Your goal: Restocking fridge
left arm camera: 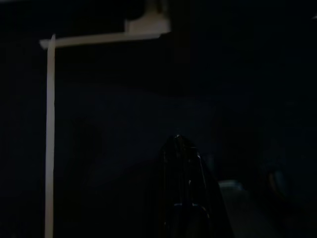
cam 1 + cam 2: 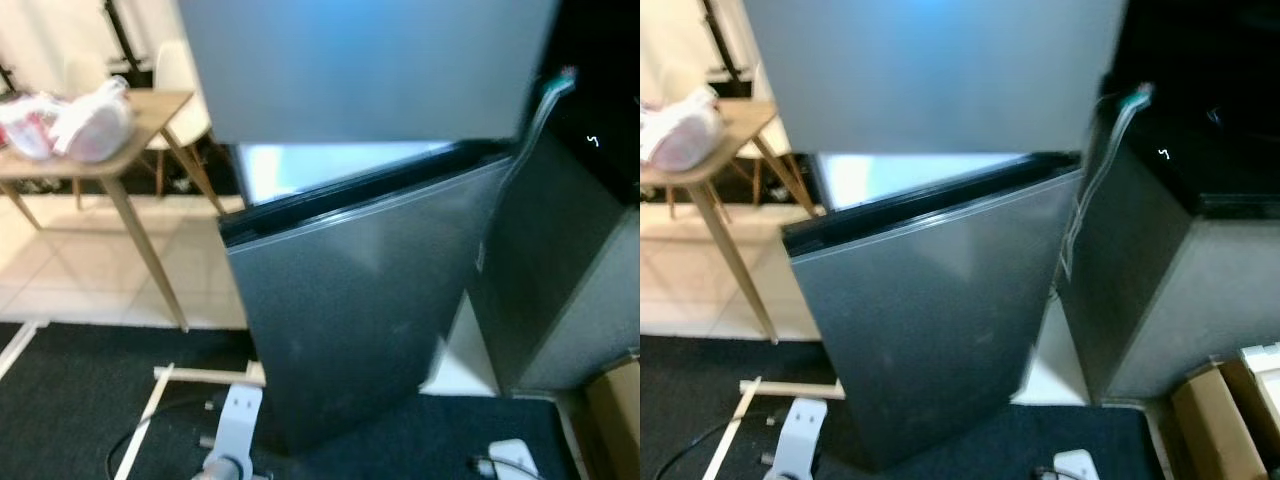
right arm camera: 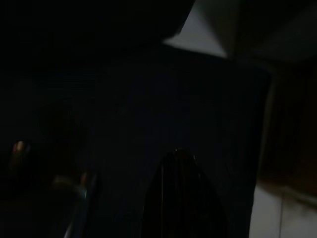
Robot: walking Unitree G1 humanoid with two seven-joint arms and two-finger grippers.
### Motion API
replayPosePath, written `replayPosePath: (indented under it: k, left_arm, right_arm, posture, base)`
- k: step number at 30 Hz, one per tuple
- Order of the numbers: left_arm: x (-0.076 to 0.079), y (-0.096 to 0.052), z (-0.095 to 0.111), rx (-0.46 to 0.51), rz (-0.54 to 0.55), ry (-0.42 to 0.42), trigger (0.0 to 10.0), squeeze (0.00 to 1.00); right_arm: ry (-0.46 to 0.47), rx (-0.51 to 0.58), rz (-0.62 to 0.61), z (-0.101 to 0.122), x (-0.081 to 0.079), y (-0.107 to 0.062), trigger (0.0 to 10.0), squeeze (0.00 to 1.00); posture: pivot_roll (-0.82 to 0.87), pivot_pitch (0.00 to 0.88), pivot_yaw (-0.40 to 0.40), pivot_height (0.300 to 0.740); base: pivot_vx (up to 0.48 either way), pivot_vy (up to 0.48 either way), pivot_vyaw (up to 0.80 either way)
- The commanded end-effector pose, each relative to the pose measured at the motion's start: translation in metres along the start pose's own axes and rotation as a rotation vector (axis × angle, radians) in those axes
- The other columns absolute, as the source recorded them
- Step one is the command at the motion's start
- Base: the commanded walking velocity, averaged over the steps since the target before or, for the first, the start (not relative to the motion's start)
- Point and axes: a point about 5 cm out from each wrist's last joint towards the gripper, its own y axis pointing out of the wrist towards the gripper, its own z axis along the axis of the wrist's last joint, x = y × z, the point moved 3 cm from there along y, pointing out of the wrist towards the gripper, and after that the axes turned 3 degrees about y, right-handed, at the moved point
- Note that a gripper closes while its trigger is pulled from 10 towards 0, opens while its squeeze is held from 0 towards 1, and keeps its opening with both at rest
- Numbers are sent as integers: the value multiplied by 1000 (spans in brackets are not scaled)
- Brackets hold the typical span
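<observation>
Dark carpet (image 2: pixel 70 390) meets pale tile at the far left, where a wooden bench (image 2: pixel 150 110) carries a white bag (image 2: pixel 95 120). Straight ahead stands the grey fridge (image 2: pixel 360 290), its lower door (image 2: pixel 930 310) swung ajar, lit inside. Left hand (image 1: pixel 181 193) and right hand (image 3: pixel 181 198) hang in shadow; whether either is spread cannot be told. Right of the fridge sits a cardboard box (image 2: pixel 1220 420).

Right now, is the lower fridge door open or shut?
Open partway. The lower door swings out at an angle from the fridge, with a lit strip of interior showing above its top edge.
</observation>
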Motion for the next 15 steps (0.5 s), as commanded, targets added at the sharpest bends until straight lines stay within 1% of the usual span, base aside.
replayPosePath:
  k: [1, 6, 11, 12, 13, 14, 15]
  left_arm:
    - [-1, 0, 4, 17, 10, -7, 10000, 0]
    - [-2, 0, 4, 23, 11, -6, 10000, 0]
    - [-2, 1, 6, 25, 0, 18, 10000, 0]
    - [1, 1, 10, 41, -18, 43, 10000, 0]
    - [1, 1, 10, 41, -18, 43, 10000, 0]
    - [5, 2, 14, 66, -46, 71, 10000, 0]
    - [10, 2, 16, 69, -73, 105, 10000, 0]
  right_arm:
    - [-13, 0, 28, -2, -7, 0, 10000, 0]
    - [-4, -7, 21, -6, -5, -1, 10000, 0]
    - [29, -11, 10, -11, -6, -2, 10000, 0]
    - [41, -14, 4, -13, -6, -3, 10000, 0]
    - [41, -14, 4, -13, -6, -3, 10000, 0]
    - [45, -16, 1, -15, -6, -3, 10000, 0]
    - [48, -19, -1, -17, -6, -4, 10000, 0]
  posture:
    - [-66, 77, 19, 726]
    - [-61, 79, 27, 726]
    - [-62, 76, 34, 726]
    - [-67, 68, 47, 726]
    - [-67, 68, 47, 726]
    - [-67, 68, 47, 726]
    - [-68, 67, 50, 726]
  base:
    - [296, 0, 0]
    - [289, 0, 0]
    - [286, 0, 0]
    - [0, 0, 0]
    - [0, 0, 0]
    - [0, 0, 0]
    - [0, 0, 0]
